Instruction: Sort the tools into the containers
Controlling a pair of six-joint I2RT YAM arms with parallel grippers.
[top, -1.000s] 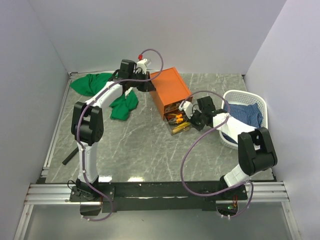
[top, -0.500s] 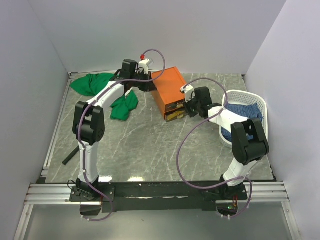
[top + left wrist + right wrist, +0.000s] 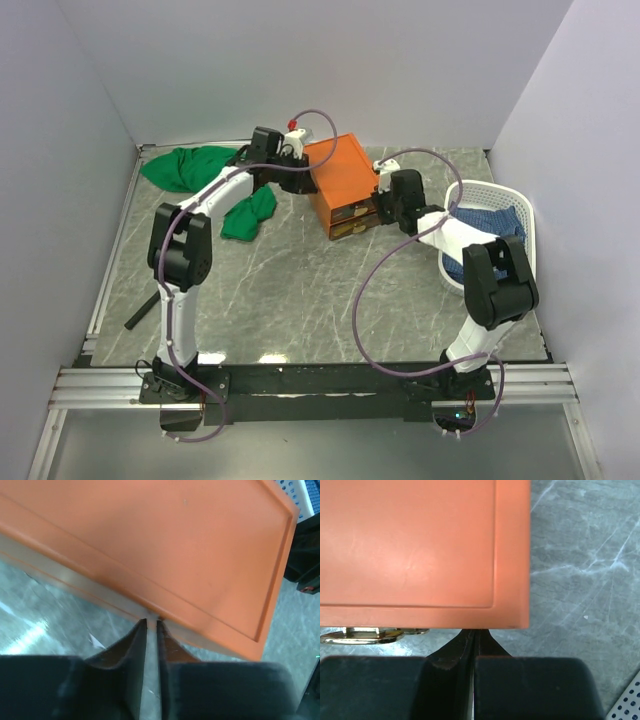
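Drawers [image 3: 352, 217], two clear ones stacked in the near face of the orange box [image 3: 343, 178], sit pushed in, about flush with the front. The box stands toward the back of the grey marbled counter [image 3: 300, 290]. Yellowish shapes show through the clear fronts, and the right wrist view catches a yellow bit [image 3: 362, 636] just under the lid's edge. It is a drawer's metal handle, not a tool.

The left gripper [image 3: 302, 160] meets the box at its far left edge. Its fingers [image 3: 136, 642] are almost together with a thin slit between them and nothing in it, and their tips touch the rim of the lid. The right gripper [image 3: 383, 203] is at the box's right front corner. Its fingers [image 3: 462, 647] are pressed together and empty, with their tips against the lid's edge.

Two green cloths [image 3: 190, 165] lie left of the box. A white basket [image 3: 497, 190] holding blue cloth [image 3: 490, 228] stands at the right. A black stick [image 3: 140, 312] lies near the counter's left edge.
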